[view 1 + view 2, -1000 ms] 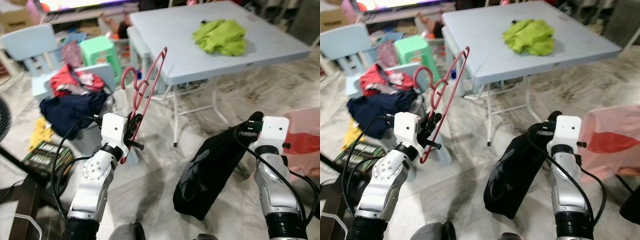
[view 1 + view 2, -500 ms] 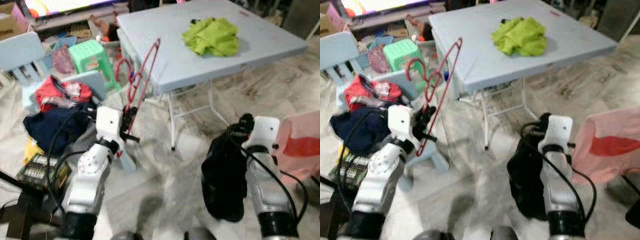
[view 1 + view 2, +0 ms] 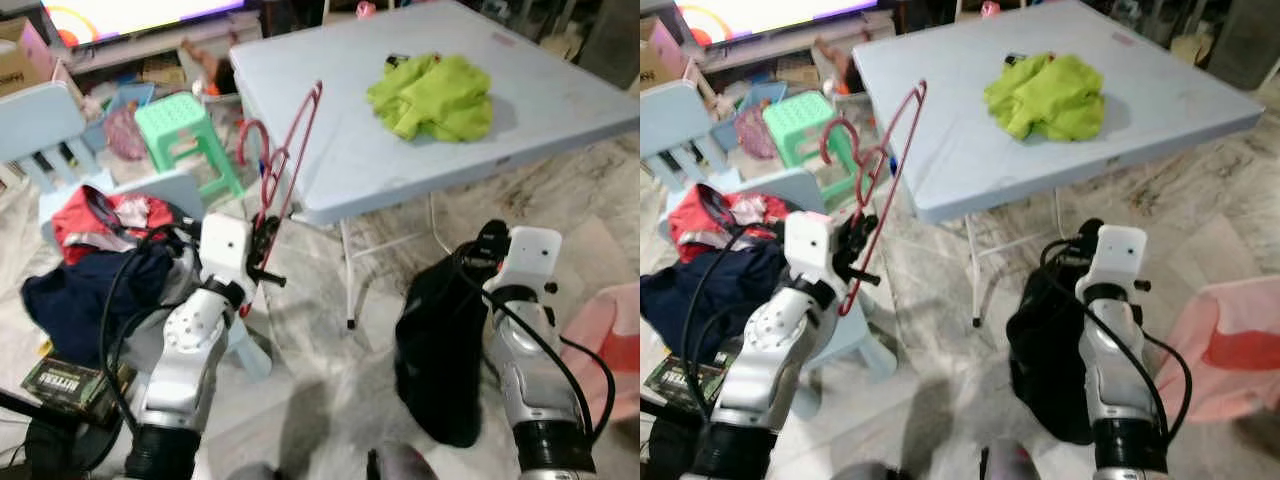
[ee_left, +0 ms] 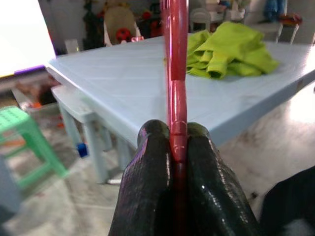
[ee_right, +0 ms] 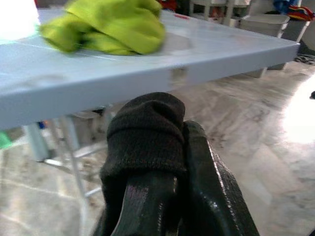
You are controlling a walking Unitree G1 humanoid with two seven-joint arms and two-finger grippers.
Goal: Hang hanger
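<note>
One thin red plastic hanger (image 3: 285, 165) stands tilted in front of the pale blue folding desk (image 3: 330, 120), its lower bar pinched between the closed fingers of the left claw (image 4: 173, 147). The right claw (image 5: 165, 162) is clamped on one black fabric garment (image 3: 440, 350), which hangs below it toward the marble floor (image 3: 330, 360). One crumpled lime-green cloth (image 3: 432, 95) lies on the desk, and what appears to be one pale blue child's chair (image 3: 165, 190) holds a heap of red and navy clothes (image 3: 90, 260).

Glossy red plastic hanger (image 4: 176, 73) pinched in the left end effector (image 4: 177, 142); right end effector (image 5: 170, 147) grips matt black knit cloth (image 5: 145, 130); ahead, smooth pale plastic bench (image 3: 560, 90).
</note>
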